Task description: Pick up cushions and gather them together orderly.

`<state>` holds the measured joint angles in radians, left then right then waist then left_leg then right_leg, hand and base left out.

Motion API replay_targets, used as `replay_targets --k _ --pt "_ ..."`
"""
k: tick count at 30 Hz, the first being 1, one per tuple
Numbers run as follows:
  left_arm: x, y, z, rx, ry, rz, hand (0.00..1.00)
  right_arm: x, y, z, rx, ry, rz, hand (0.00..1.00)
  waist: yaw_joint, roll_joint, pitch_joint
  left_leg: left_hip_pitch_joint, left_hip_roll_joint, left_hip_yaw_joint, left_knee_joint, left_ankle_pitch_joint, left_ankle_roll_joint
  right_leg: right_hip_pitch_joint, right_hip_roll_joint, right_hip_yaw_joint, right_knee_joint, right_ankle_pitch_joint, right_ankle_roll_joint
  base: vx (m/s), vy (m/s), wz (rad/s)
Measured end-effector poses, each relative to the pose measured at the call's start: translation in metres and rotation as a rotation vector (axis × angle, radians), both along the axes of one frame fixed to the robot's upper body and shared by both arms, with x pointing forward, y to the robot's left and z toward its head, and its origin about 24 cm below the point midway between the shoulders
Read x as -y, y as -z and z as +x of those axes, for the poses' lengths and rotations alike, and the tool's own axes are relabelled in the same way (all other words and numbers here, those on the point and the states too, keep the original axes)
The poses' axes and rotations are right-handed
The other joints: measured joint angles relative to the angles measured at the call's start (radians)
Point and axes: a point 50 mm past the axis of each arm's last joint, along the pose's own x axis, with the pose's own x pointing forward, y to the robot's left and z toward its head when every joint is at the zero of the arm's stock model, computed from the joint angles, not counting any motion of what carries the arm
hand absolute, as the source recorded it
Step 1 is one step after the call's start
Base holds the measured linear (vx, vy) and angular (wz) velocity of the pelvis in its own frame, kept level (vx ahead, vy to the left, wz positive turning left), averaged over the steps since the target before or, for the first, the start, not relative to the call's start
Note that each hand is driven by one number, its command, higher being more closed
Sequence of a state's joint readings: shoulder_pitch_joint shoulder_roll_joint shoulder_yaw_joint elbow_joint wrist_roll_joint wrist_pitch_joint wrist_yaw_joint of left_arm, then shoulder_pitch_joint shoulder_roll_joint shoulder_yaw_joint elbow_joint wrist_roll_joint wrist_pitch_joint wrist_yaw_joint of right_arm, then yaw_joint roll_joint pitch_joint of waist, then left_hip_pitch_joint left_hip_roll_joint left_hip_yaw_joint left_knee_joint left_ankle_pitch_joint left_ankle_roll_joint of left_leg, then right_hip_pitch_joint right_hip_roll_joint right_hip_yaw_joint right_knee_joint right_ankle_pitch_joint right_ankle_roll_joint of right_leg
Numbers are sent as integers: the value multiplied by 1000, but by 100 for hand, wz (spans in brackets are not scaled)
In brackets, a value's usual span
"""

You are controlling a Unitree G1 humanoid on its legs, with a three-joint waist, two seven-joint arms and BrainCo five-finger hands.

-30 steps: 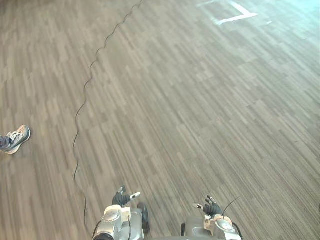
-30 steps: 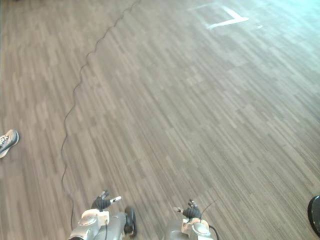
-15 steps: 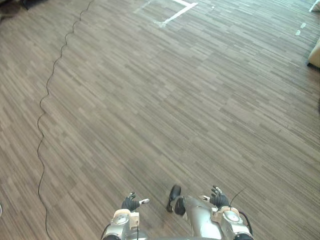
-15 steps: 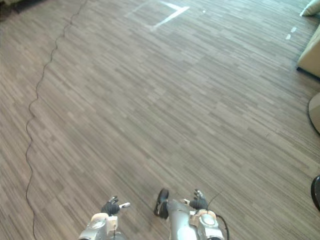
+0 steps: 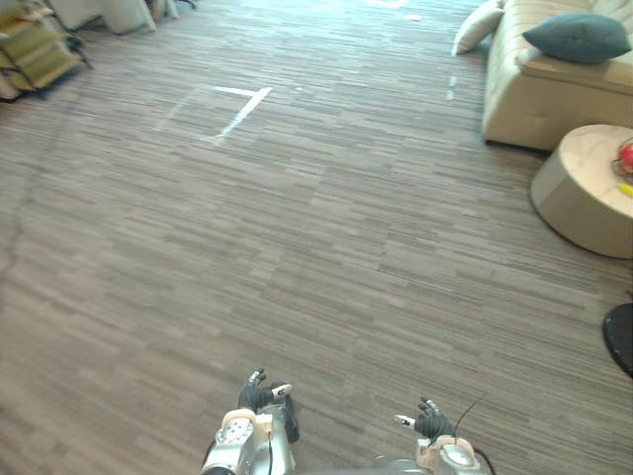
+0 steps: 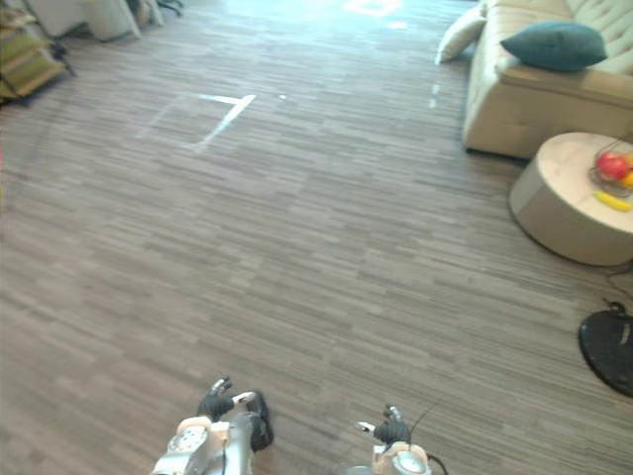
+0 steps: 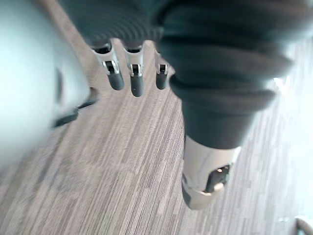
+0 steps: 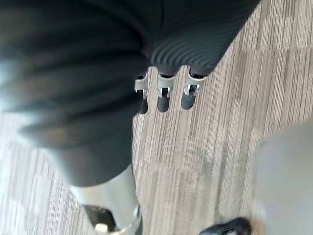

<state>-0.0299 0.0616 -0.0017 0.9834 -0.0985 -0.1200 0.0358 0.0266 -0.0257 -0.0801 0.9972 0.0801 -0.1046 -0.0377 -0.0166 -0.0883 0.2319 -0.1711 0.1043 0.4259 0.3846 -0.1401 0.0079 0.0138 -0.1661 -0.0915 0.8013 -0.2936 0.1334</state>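
Note:
A teal cushion [image 5: 579,35] lies on the near armrest of a beige sofa [image 5: 534,94] at the far right. A cream cushion [image 5: 478,27] leans against the sofa's front, down by the floor. My left hand [image 5: 259,394] and right hand [image 5: 427,424] hang low at the near edge of the wooden floor, far from both cushions. In the wrist views the left fingers [image 7: 122,73] and the right fingers [image 8: 164,95] hang relaxed over bare floor and hold nothing.
A round low table [image 6: 569,203] with a bowl of fruit [image 6: 613,166] stands in front of the sofa. A black round object [image 6: 608,351] lies on the floor at the right edge. White tape marks [image 5: 237,104] and stacked furniture [image 5: 35,49] sit far left.
The camera has swung to the right: the wavy floor cable has moved to the left edge, a person's shoe has left the picture, and the sofa, cushions and round table have come in. Both hands stay low.

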Motion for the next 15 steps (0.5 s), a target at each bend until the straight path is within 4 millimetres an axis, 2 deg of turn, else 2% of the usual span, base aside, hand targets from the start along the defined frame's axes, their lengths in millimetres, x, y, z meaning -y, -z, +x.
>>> replay_targets --k 1,2,3,4,5,6,7,8,9,10,11,12,13,14,15 --pt "0 2 -3 -24 16 9 0 -1 -1 3 7 -3 3 0 -12 -2 1 56 -17 2 -3 -34 7 -44 -44 -24 143 51 4 667 228 4" --pt "2 5 -7 -48 30 11 0 1 -2 5 13 -13 -3 0 -22 12 10 132 -25 1 -25 -61 8 -63 -72 -69 226 42 -28 911 263 5" --pt "5 7 -11 -62 47 10 0 7 -3 7 20 -39 -23 0 -24 40 6 266 -25 4 -123 -74 2 -108 -86 -160 236 11 -86 642 160 -3" --pt "6 7 -12 -64 50 11 0 7 -4 8 25 -41 -24 0 -24 44 5 283 -25 4 -141 -74 2 -119 -86 -173 231 7 -91 608 156 -10" --pt "7 9 -15 -72 56 10 0 10 -7 13 49 -45 -35 0 -27 63 5 345 -19 16 -198 -69 -7 -163 -82 -232 193 -17 -123 476 99 -12" --pt "8 9 -17 -78 58 7 0 15 -10 17 66 -56 -54 0 -33 81 16 409 -4 38 -248 -67 -9 -225 -69 -299 109 -36 -136 583 106 -17" --pt "8 10 -17 -81 62 8 0 16 -12 19 78 -58 -58 0 -35 88 20 431 4 48 -261 -67 -9 -261 -59 -326 47 -35 -138 563 39 -20" --pt "9 10 -17 -83 65 8 0 17 -15 25 96 -61 -65 0 -42 96 24 459 15 62 -276 -67 -9 -314 -41 -364 -78 -13 -147 565 -29 -8" --pt "10 10 -16 -86 70 9 0 18 -17 30 109 -65 -70 0 -51 101 28 475 24 63 -282 -67 -9 -343 -23 -388 -207 31 -148 715 -80 4" --pt "10 10 -16 -89 77 12 0 17 -18 32 114 -67 -68 0 -59 98 27 504 25 73 -297 -62 -18 -355 10 -404 -444 145 -138 643 -96 11" --pt "11 11 -19 -97 81 13 0 15 -16 29 105 -65 -61 0 -60 78 24 548 0 83 -314 -52 -84 -348 24 -392 -613 247 -143 698 -121 11" --pt "10 13 -23 -110 78 12 0 15 -15 27 100 -61 -58 0 -62 66 21 589 -8 83 -314 -61 -124 -345 29 -363 -644 343 -211 777 -139 -4" --pt "18 15 -26 -126 74 -9 0 19 -18 33 115 -64 -71 0 -65 108 20 627 32 84 -291 -72 -146 -361 45 -343 -542 401 -287 881 -215 -13" --pt "23 14 -21 -111 87 -15 0 23 -21 38 125 -70 -84 0 -64 133 14 595 74 70 -194 -46 -185 -388 42 -342 -433 317 -271 706 -230 -11" --pt "25 12 -16 -98 102 -12 0 23 -21 39 130 -73 -83 0 -67 132 15 541 108 38 -54 -6 -210 -392 34 -343 -376 252 -266 615 -300 -7"
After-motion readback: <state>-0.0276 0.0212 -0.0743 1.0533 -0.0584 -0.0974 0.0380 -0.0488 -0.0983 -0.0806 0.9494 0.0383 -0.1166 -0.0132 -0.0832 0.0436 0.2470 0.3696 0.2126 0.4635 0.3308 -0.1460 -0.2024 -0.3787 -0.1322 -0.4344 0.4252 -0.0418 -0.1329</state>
